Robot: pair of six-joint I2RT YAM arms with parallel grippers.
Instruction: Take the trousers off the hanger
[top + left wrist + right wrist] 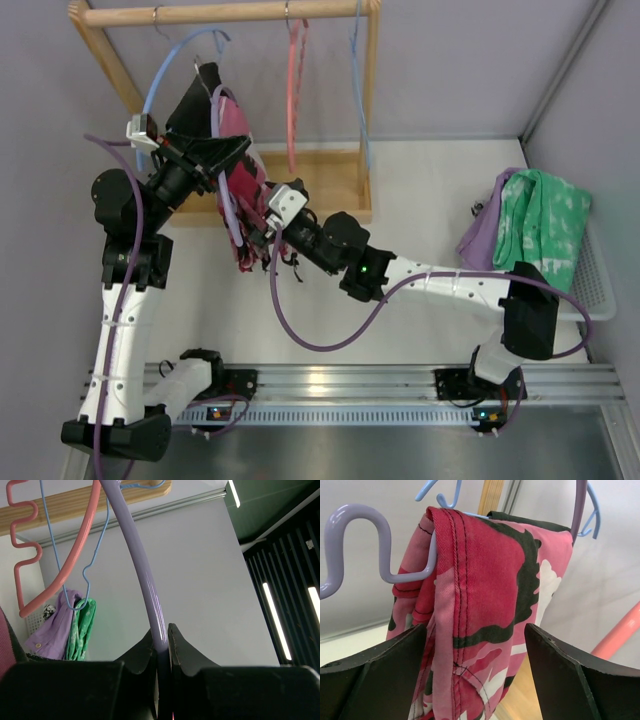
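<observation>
The magenta-pink camouflage trousers [243, 185] [485, 580] hang folded over the lilac hanger [229, 205], beside the wooden rack's base. In the right wrist view the hanger's wavy bar [360, 527] carries the cloth. My right gripper [254, 238] [476, 627] stands open with the trousers between its fingers, a gap on each side. My left gripper [212, 160] [161, 632] is shut on the hanger's lilac arm [145, 580], which rises straight out of the jaws.
A wooden rack [230, 12] holds a salmon hanger [296, 90] and light-blue hangers [165, 75]. A black part of the trousers hangs just behind the pink. At the right, a white basket [592, 290] holds a green-and-white cloth [540, 230] and a purple one [488, 238].
</observation>
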